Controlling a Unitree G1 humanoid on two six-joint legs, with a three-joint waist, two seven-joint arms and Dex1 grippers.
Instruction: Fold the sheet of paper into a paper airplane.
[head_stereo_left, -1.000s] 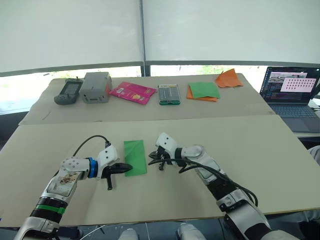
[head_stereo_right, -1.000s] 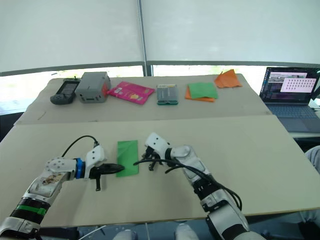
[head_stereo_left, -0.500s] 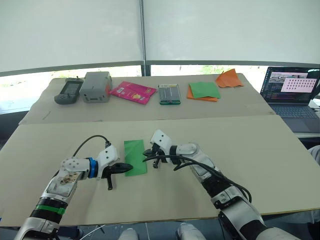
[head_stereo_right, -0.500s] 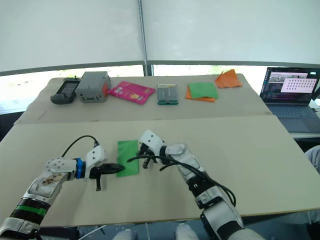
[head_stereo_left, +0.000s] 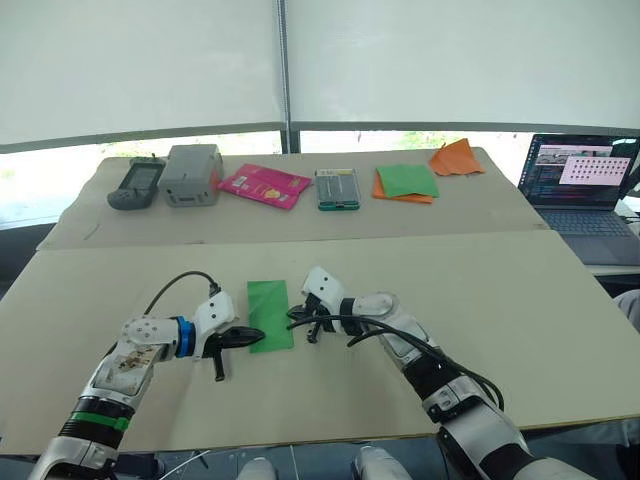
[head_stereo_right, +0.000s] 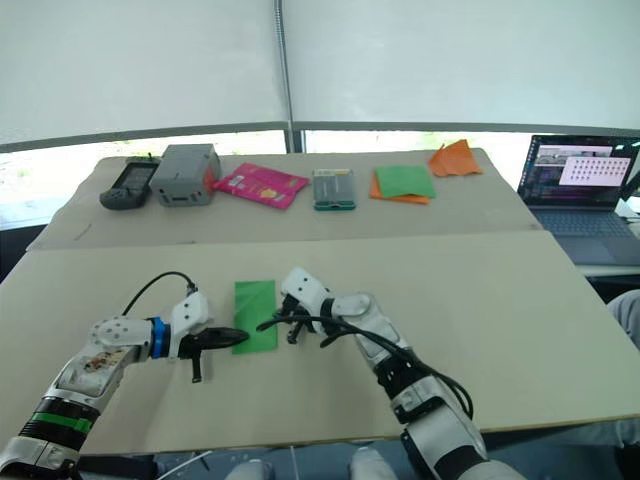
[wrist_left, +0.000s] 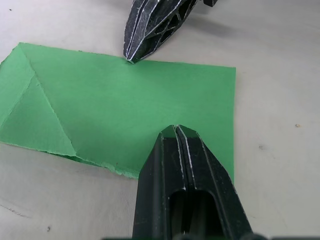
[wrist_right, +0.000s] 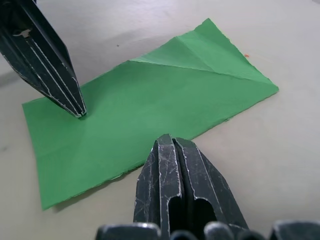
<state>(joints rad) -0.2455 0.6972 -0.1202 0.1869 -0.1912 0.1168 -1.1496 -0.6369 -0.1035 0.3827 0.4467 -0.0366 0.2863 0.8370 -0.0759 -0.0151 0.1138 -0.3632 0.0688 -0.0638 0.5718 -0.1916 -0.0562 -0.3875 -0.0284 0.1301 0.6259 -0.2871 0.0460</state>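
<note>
The sheet of paper (head_stereo_left: 270, 314) lies flat on the near table as a narrow bright green rectangle, with diagonal creases at its far end (wrist_right: 200, 55). My left gripper (wrist_left: 177, 128) is shut, and its tip presses on the paper's near left part. My right gripper (wrist_right: 170, 140) is also shut, with its tip touching the paper's right long edge. In the head views the left gripper (head_stereo_left: 256, 335) and right gripper (head_stereo_left: 293, 321) face each other across the sheet. Neither holds anything.
On the rear table, from left to right, are a black handheld device (head_stereo_left: 136, 182), a grey box (head_stereo_left: 192, 173), a pink packet (head_stereo_left: 265, 184), a flat green-edged pack (head_stereo_left: 337, 188), a green sheet on orange paper (head_stereo_left: 407, 181) and crumpled orange paper (head_stereo_left: 457, 157). An open laptop (head_stereo_left: 585, 180) stands far right.
My right gripper has moved left from beside the sheet to its right edge. The left gripper and the paper have stayed put.
</note>
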